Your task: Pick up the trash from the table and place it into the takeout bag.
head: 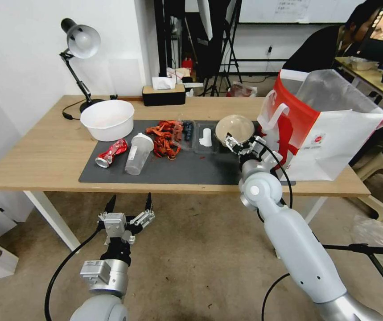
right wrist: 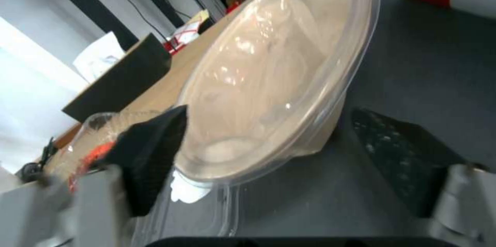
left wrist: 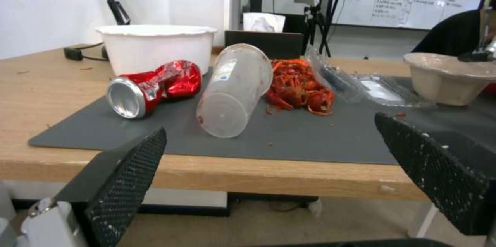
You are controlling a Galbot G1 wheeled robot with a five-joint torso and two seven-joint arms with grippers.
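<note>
The right gripper (head: 241,143) sits at the centre-right of the head view, reaching over the dark grey mat (head: 191,167) on the light-wood table (head: 35,151). Its black fingers (right wrist: 150,150) are spread wide on either side of the beige bowl (head: 234,128), one close against the edge of the lid and the other standing clear; whether they touch it cannot be told. The bowl is round and pale tan, capped with a clear domed lid (right wrist: 279,69) that catches reflections; it rests on the mat, just left of the takeout bag (head: 329,133).

That bag stands upright at the right of the head view, boxy and white with red panels, a white loop handle and a clear plastic liner rising from its mouth.

Toward the left of the mat lie a crushed red can (left wrist: 152,86), on its side with its silver end facing the left wrist camera, and next to it a clear shaker cup (left wrist: 232,90), also lying down, bottom toward that camera. Behind them is a heap of red crayfish shells (left wrist: 297,90), an open clear plastic tray (head: 202,136) and a large white tub (head: 107,119).

The left gripper (head: 129,209) hangs in the lower left of the head view, below the table's near edge, fingers wide apart and holding nothing.
</note>
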